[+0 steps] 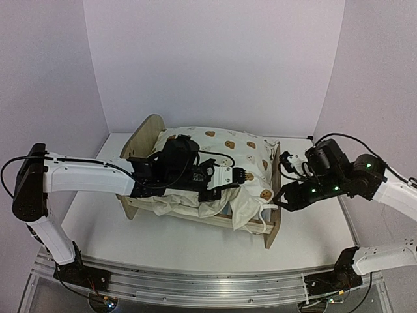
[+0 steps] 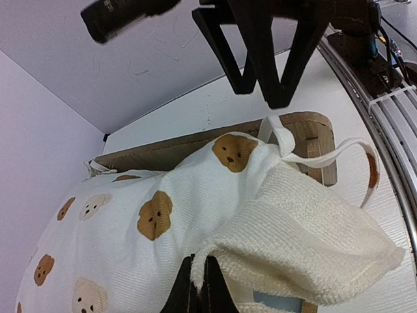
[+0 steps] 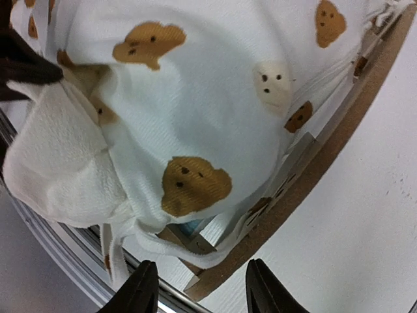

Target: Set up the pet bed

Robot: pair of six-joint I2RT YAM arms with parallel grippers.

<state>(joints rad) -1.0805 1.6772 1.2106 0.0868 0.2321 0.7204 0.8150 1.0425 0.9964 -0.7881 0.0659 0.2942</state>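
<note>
Left gripper, closest to its wrist camera, jaws pinched on a turned-back fold of the duvet, whose cream terry underside shows above the bear print. The bed stands in the middle of the table, running left to right between the two arms, with the left arm reaching across it from the left.

Right gripper hovers just off the bed's right end board, jaws spread and holding nothing.

The bedding is already inside the frame, but only as a heap. It bulges high in the middle and lies rumpled along the near rail. At the near right corner it is folded back on itself. A tie loops loose over the right end board. A sliver of the blue base peeks out under the lifted corner. Whether a pillow lies under the heap cannot be told from the folds.

As the pictures stand, the job looks roughly half done. The cloth is in place but not laid. What likely remains is drawing the held fold out flat, spreading the duvet evenly from end board to end board, and getting the ties clear of the right board.
</note>
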